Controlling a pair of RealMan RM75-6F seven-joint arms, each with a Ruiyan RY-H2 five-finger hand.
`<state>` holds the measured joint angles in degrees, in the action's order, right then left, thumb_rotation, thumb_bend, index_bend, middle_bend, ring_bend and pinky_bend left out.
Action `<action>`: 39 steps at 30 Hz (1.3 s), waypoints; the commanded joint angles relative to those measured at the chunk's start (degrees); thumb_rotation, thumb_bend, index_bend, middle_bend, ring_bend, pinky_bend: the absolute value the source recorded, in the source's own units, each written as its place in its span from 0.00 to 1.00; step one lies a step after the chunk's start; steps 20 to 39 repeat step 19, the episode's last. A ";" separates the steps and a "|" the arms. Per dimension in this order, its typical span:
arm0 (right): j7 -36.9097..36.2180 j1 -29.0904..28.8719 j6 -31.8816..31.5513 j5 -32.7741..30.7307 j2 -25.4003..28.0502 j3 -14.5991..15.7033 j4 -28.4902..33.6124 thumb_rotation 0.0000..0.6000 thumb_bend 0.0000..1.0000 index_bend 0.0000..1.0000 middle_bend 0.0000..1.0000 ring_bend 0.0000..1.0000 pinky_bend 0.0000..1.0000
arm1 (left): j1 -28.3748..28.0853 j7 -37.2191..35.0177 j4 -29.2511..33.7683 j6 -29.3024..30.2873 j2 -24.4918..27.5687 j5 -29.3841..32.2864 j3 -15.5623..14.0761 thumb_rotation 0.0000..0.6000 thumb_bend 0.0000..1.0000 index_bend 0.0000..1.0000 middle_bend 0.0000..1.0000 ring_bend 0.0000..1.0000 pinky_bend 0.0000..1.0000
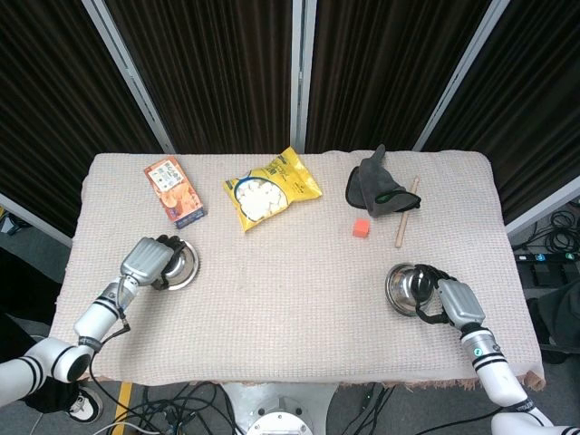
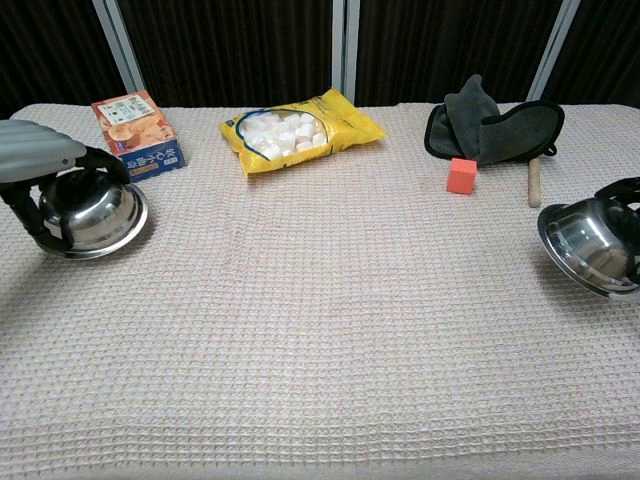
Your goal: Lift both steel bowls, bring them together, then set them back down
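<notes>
The left steel bowl point(image 1: 184, 264) point(image 2: 92, 217) sits low at the table's left side, seemingly on the cloth, opening down. My left hand point(image 1: 147, 260) point(image 2: 38, 166) grips its base, fingers curled around the body. The right steel bowl point(image 1: 404, 287) point(image 2: 590, 246) is at the right side near the front, tilted slightly toward the middle. My right hand point(image 1: 452, 300) point(image 2: 625, 192) holds its body from the outside. In the chest view the right hand is mostly cut off by the frame edge.
A yellow snack bag point(image 1: 270, 188) and an orange box point(image 1: 171, 189) lie at the back. A dark grey cloth point(image 1: 377, 184), a wooden stick point(image 1: 405, 223) and a small red cube point(image 1: 361, 227) lie at the back right. The beige mat point(image 1: 290, 299) covers the table.
</notes>
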<state>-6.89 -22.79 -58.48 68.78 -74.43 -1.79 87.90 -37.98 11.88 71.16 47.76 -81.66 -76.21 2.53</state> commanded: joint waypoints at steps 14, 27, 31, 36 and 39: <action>2.73 5.94 -13.07 6.14 -1.33 -1.06 -1.60 1.00 0.00 0.00 0.00 0.00 0.00 | 8.84 -3.50 10.42 17.92 5.32 -0.47 1.18 1.00 0.00 0.00 0.00 0.02 0.21; 9.15 10.19 -21.55 6.01 -5.19 -1.29 -4.37 1.00 0.00 0.00 0.00 0.00 0.00 | 18.54 -4.42 10.33 32.26 2.73 0.35 0.32 1.00 0.00 0.00 0.01 0.02 0.20; 9.15 10.19 -21.55 6.01 -5.19 -1.29 -4.37 1.00 0.00 0.00 0.00 0.00 0.00 | 18.54 -4.42 10.33 32.26 2.73 0.35 0.32 1.00 0.00 0.00 0.01 0.02 0.20; 9.15 10.19 -21.55 6.01 -5.19 -1.29 -4.37 1.00 0.00 0.00 0.00 0.00 0.00 | 18.54 -4.42 10.33 32.26 2.73 0.35 0.32 1.00 0.00 0.00 0.01 0.02 0.20; 9.15 10.19 -21.55 6.01 -5.19 -1.29 -4.37 1.00 0.00 0.00 0.00 0.00 0.00 | 18.54 -4.42 10.33 32.26 2.73 0.35 0.32 1.00 0.00 0.00 0.01 0.02 0.20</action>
